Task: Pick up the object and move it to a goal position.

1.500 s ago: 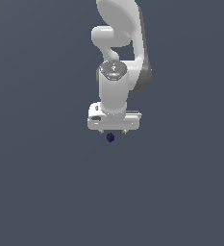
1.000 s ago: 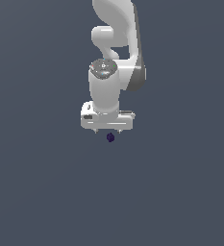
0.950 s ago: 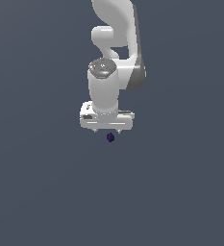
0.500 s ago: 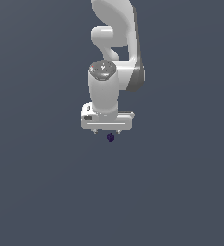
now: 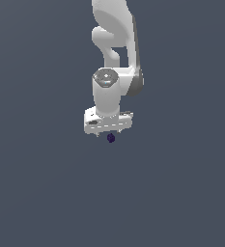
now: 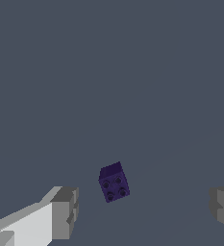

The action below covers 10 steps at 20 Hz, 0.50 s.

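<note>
Object point(image 6: 114, 182): a tiny dark purple-blue block with four small round studs on the face turned toward my wrist camera, lying slightly tilted on the plain grey floor point(image 6: 108, 72). It sits between my two fingers point(image 6: 64, 213) with clear floor showing on each side of it, so nothing touches it. My gripper point(image 6: 144, 209) is spread wide, one grey fingertip pad to either side, and the block lies nearer one pad than the other.

From the exterior view, the block point(image 5: 111, 138) shows as a small dark dot just below the white hand point(image 5: 107, 122), close to its middle. My fingertips show there as small grey prongs under the hand, on either side of the block. Above the hand, my wrist rises as a white cylinder, and the rest of my arm point(image 5: 115, 29) curves up and out of the picture.

Compared with half a second ago, the block stands in the same place, but my hand has turned and shifted a little down and to the right in the exterior view.
</note>
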Tool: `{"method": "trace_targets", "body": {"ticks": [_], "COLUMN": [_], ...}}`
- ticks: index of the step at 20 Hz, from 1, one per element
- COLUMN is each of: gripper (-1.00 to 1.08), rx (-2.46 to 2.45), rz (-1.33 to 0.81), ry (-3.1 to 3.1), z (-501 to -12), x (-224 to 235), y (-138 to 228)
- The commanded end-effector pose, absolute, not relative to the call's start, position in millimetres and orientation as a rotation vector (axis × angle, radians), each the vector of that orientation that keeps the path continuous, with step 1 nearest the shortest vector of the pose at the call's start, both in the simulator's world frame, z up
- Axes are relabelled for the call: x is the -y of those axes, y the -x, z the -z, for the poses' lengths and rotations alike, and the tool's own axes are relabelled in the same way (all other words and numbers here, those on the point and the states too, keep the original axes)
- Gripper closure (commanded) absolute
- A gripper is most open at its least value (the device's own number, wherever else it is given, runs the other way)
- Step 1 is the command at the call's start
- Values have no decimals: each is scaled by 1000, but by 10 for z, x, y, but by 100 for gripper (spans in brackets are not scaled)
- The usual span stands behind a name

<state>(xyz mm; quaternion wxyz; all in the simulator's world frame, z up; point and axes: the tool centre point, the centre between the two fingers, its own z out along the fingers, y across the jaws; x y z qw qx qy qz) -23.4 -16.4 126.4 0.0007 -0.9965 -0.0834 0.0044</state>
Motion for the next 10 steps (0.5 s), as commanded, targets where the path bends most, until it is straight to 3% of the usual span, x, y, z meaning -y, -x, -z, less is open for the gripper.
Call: {"method": "trace_targets", "body": {"ticks": [1, 10], "gripper": [-92, -92], "rx": [369, 691], "rz": [-12, -4], "ry": [3120, 3066], "z": [-1150, -834], "x": [149, 88], "y": [301, 520]}}
